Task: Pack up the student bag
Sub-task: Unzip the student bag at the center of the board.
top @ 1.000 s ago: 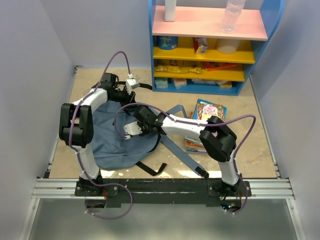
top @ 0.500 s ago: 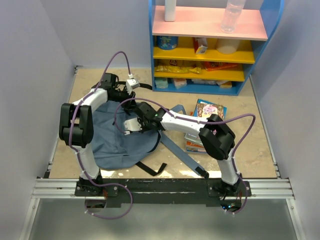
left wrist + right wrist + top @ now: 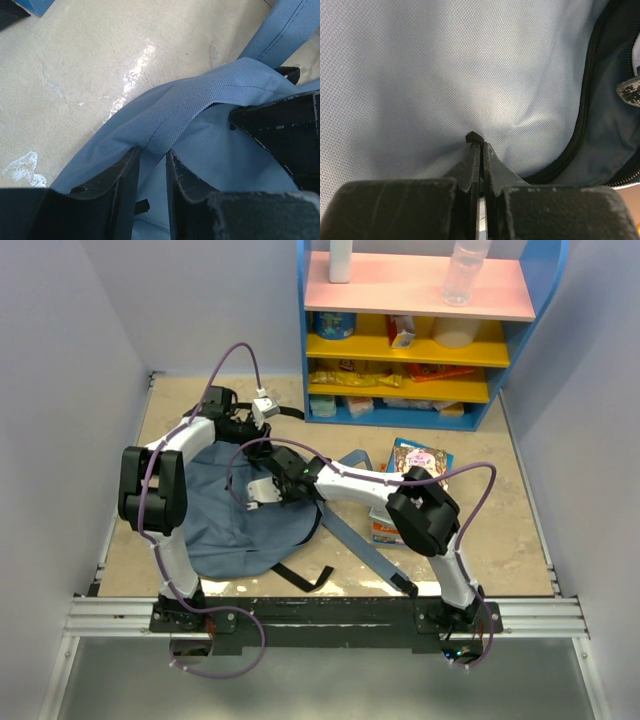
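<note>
Early stage: nothing visibly packed, and the books (image 3: 415, 465) lie on the table (image 3: 500, 530) right of the bag (image 3: 225, 525), outside it. The bag sits left-centre, grey-blue, soft and slumped, with straps (image 3: 365, 545) trailing toward the near edge and the zipper (image 3: 585, 110) partly open. The left gripper (image 3: 151, 152) is clamped on a fabric band at the bag's far end. The right gripper (image 3: 477, 142) is pinched tight on the black zipper pull. Looks like they're opening the mouth; all loading is left.

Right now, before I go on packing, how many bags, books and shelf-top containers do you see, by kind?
student bag: 1
books beside the bag: 2, the second partly hidden
containers on top of the shelf: 2, a white one and a clear bottle
Total: 5
</note>
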`<act>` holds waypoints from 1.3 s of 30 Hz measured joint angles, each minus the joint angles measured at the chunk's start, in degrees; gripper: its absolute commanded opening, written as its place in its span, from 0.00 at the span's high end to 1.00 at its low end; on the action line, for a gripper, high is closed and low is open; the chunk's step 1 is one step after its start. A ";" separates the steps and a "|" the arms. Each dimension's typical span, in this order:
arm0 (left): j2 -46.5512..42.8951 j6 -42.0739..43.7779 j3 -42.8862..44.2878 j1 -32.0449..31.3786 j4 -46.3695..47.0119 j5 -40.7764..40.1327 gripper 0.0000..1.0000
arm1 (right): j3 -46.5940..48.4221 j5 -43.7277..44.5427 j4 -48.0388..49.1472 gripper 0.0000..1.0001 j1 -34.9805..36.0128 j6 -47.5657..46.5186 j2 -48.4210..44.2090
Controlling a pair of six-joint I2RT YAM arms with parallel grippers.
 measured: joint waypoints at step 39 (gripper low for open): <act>-0.15 -14.03 -1.68 -1.40 10.71 -7.41 1.00 | -31.71 -12.04 23.15 1.00 1.79 30.97 -35.30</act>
